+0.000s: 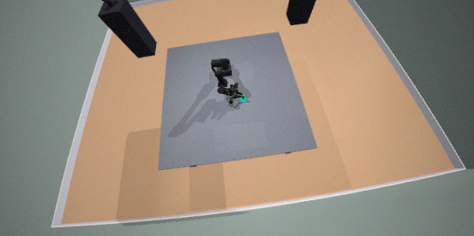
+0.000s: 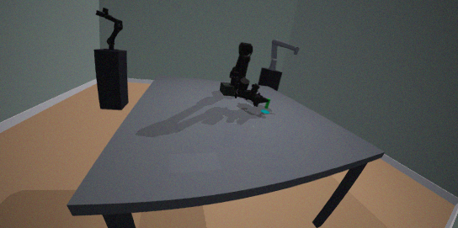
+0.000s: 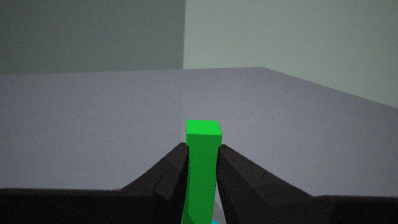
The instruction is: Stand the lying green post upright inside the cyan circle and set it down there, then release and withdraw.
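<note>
A: Status of the gripper (image 3: 202, 165)?

B: Nearly closed, clamped on the green post (image 3: 202, 165). Post is held upright, low over the cyan circle (image 2: 265, 112), near the table's (image 2: 202, 168) middle.

A: Why gripped mid-shaft?

B: Likely so the base is left free for seating.

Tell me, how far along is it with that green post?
Done: the post is off the table and upright, clamped in the gripper. In hand: it hangs low right over the cyan circle; whether it touches the table, I cannot tell. Left: set it down, let go, pull away.
</note>
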